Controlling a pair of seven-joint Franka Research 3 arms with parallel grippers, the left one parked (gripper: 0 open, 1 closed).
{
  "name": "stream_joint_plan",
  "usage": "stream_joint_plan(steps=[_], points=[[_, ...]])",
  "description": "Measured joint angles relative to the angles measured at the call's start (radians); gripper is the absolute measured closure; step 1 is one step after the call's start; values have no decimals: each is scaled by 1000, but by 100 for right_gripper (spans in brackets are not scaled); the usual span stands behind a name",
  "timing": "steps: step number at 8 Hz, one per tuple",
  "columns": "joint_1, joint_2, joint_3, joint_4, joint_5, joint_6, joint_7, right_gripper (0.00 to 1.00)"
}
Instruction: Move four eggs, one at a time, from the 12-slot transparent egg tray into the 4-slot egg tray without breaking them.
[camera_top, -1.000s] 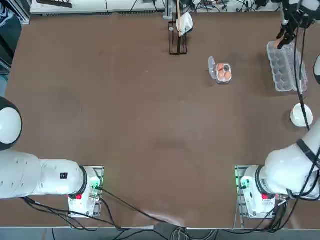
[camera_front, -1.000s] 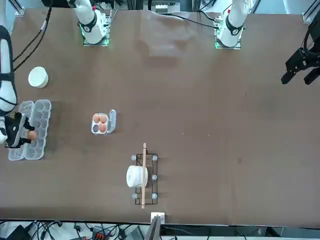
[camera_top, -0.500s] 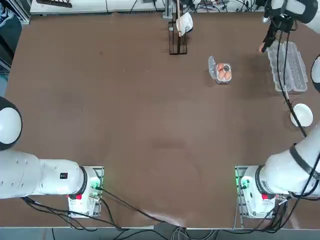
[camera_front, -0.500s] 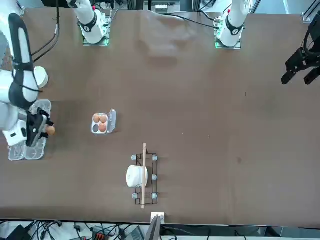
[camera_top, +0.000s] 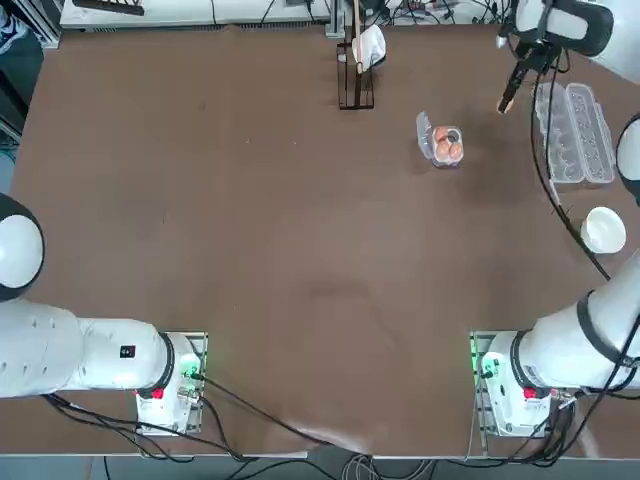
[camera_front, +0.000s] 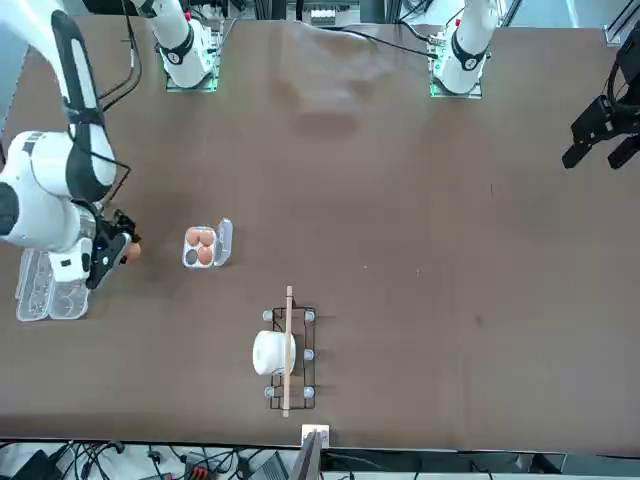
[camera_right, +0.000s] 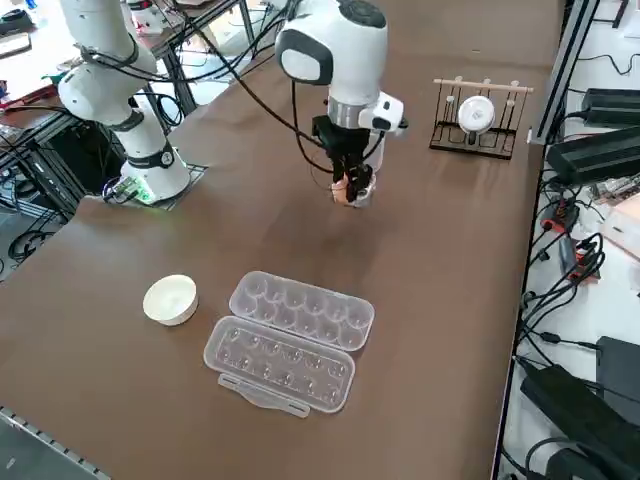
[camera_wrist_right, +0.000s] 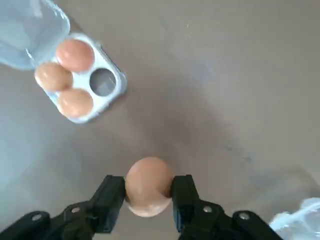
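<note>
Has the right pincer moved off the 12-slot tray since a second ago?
Yes. The right pincer, gripping an egg, left the 12-slot tray toward the 4-slot tray.

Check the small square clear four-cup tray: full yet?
Not full. The small square clear four-cup tray holds three orange-brown eggs; one cup is empty.

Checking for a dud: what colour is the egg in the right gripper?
Orange-brown, plain; the egg in the right gripper shows best in the wrist view.
</note>
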Motion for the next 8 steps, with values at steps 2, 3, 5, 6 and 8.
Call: stream_joint_plan(steps=[2,3,5,6,8], points=[[45,-2,0,-10,0,10,137,43],[69,-2,0,-16,0,19,199,43],[114,-2,0,-41,0,59,301,43],[132,-2,0,-55,0,77,343,43],[162,-2,0,-73,-1,95,396,43]])
